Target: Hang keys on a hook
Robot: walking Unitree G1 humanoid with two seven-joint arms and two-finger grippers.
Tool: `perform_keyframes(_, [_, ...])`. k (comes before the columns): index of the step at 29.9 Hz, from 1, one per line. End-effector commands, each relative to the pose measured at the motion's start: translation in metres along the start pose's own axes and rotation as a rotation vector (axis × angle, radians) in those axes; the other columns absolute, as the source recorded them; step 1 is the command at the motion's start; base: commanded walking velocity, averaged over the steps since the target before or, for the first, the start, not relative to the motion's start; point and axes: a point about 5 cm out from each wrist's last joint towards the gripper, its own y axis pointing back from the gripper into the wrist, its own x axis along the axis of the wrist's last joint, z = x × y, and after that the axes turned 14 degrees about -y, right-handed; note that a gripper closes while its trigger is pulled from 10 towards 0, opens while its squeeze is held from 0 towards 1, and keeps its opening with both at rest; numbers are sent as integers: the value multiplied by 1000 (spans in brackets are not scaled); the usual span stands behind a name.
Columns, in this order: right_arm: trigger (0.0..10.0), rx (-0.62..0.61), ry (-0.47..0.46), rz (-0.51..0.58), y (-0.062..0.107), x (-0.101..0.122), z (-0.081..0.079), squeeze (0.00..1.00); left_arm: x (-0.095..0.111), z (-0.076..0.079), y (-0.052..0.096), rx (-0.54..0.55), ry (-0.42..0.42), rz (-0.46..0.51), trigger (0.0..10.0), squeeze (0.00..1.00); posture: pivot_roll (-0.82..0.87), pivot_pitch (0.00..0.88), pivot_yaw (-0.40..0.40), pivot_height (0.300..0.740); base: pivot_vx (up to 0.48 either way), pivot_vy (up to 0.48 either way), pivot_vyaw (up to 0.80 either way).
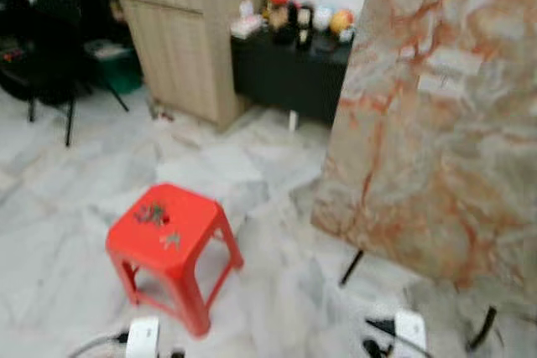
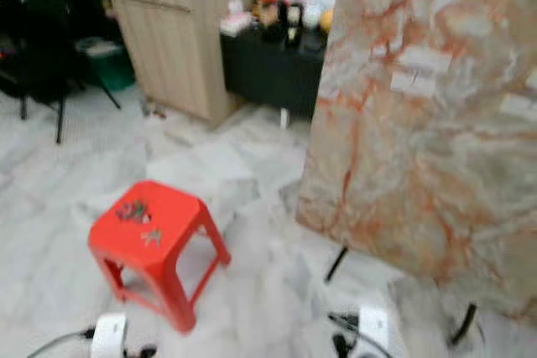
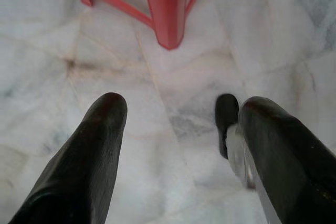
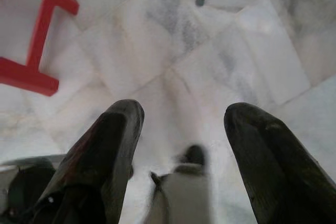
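Observation:
A red plastic stool (image 1: 172, 245) stands on the marble floor at lower left. Two small bunches of keys lie on its seat, one (image 1: 153, 214) near the far edge and another (image 1: 171, 241) closer to me. A tall marble-patterned board (image 1: 436, 115) on thin black legs rises on the right, with small pale hooks (image 2: 415, 81) on its face, blurred. My left gripper (image 3: 178, 111) hangs open over the floor just short of a stool leg (image 3: 167, 9). My right gripper (image 4: 184, 116) is open too, empty, pointing at the floor tiles.
A wooden cabinet (image 1: 189, 31) and a low black table (image 1: 289, 73) with small figurines stand at the back. A black chair (image 1: 42, 48) is at far left. The board's black leg (image 1: 352, 267) touches the floor between stool and board. My white wrists (image 1: 409, 330) show below.

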Motion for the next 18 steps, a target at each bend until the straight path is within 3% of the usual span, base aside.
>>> perform_keyframes(1, [10000,-17,-8,16,1,5,5,0,-5,1,1,-4,3,-21,10000,0,42,39,21,740,0,289,0])
perform_keyframes(18, [10000,-18,-11,18,1,5,5,0,-4,0,1,-4,4,-16,10000,0,48,45,22,740,0,292,0])
